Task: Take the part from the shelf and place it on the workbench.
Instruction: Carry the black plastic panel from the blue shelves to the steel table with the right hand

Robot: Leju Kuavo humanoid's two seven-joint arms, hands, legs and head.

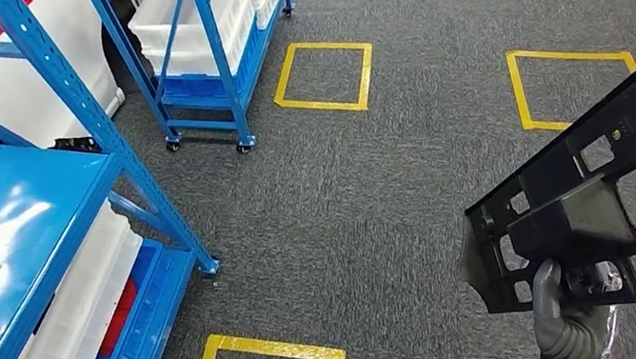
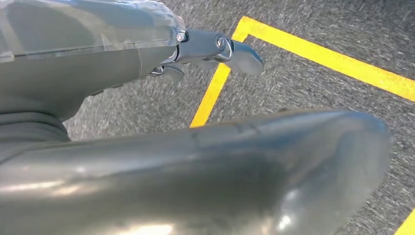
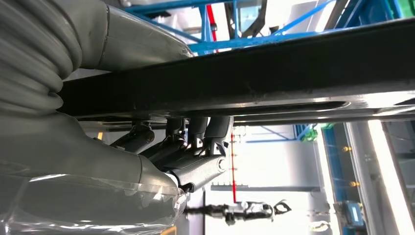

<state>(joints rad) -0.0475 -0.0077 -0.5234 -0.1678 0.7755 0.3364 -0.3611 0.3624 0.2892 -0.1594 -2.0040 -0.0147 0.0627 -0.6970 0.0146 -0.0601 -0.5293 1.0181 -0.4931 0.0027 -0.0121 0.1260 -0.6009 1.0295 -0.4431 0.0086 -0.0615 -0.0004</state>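
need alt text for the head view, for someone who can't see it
The robot's right hand holds a large black part with cut-out openings, at the lower right above grey carpet marked with yellow tape squares. Blue shelving with white bins stands on the left, and a wheeled blue rack behind it.

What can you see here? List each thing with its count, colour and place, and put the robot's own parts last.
part: one, black, perforated frame held at the right of the head view.
shelf racks: two, blue, at left and upper left.
bins: several, white, on the racks' lower levels.
floor squares: five, yellow tape outlines, on grey carpet.
right hand: one, grey, grips the part's lower edge.
left hand: one, grey, hangs over the floor beside a yellow line, holding nothing.
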